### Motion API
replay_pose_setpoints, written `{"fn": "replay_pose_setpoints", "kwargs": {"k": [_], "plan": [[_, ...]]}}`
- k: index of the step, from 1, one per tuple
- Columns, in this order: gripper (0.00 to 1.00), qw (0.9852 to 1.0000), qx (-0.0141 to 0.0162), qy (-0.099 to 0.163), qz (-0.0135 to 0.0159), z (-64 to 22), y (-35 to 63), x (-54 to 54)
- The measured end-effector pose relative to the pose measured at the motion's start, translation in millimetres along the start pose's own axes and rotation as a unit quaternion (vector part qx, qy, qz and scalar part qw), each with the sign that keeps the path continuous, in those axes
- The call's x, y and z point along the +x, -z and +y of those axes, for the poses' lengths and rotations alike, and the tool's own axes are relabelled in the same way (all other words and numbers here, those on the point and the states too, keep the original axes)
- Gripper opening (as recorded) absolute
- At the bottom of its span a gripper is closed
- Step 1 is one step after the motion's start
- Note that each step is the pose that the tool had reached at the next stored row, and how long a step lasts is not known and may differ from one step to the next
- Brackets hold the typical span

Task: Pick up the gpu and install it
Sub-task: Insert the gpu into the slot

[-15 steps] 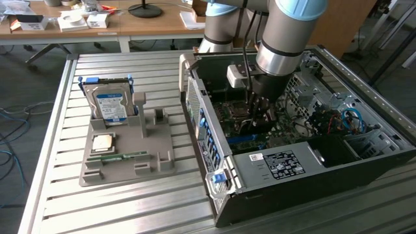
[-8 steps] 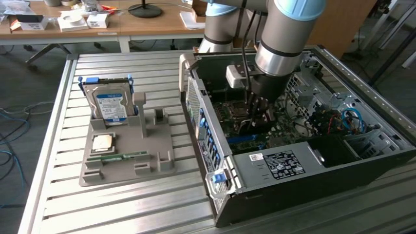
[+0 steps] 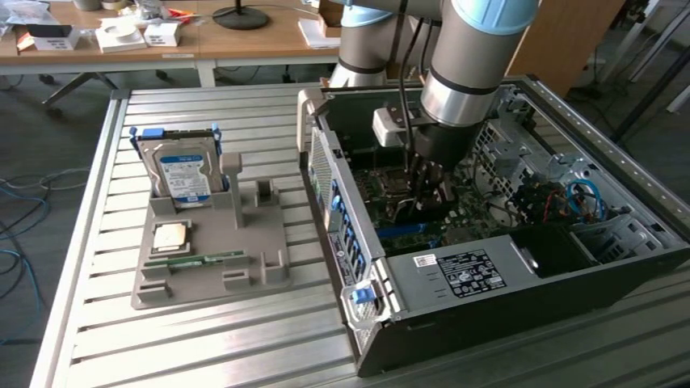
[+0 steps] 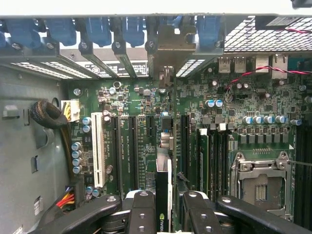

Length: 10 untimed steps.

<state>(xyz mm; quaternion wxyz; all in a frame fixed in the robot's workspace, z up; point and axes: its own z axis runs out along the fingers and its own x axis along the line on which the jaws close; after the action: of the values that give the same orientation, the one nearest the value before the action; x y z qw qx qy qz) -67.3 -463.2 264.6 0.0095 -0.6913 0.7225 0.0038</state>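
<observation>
Metal dominates: a slatted aluminium table (image 3: 216, 339) of ribbed, matte strips carries an open computer case (image 3: 496, 267) of grey sheet steel, parts of it punched with fine mesh. At nine o'clock from the case in the exterior view lies a moulded grey plastic tray (image 3: 248, 242). It holds a boxy silver hard drive (image 3: 183, 174) upright, a square processor chip (image 3: 173, 236) and a narrow green memory stick (image 3: 194, 260). Toward twelve o'clock stand wooden desks (image 3: 248, 40) strewn with small boxes, and loose cables (image 3: 22, 218) trail on the floor at nine o'clock.

The smooth grey arm (image 3: 474, 56) reaches down into the case, where its gripper (image 3: 428, 179) hangs over the board. From the wrist, the green motherboard (image 4: 243, 107) is crowded with silver capacitors, dark slots and one white slot (image 4: 97, 148). Blue plastic clips (image 4: 97, 29) line the case wall.

The gripper's black, bolted fingers (image 4: 141, 214) are closed on the gpu (image 4: 165, 195). It is a thin card seen edge-on, dark with a green logo, its silver bracket end toward the blue clips. Whether it sits in a slot cannot be told.
</observation>
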Motion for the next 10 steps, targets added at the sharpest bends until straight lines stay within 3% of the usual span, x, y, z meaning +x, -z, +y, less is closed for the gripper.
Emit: {"fn": "replay_pose_setpoints", "kwargs": {"k": [10], "plan": [[0.26,1.0,0.0,0.0,-0.0001,1.7,-0.1,0.0]]}}
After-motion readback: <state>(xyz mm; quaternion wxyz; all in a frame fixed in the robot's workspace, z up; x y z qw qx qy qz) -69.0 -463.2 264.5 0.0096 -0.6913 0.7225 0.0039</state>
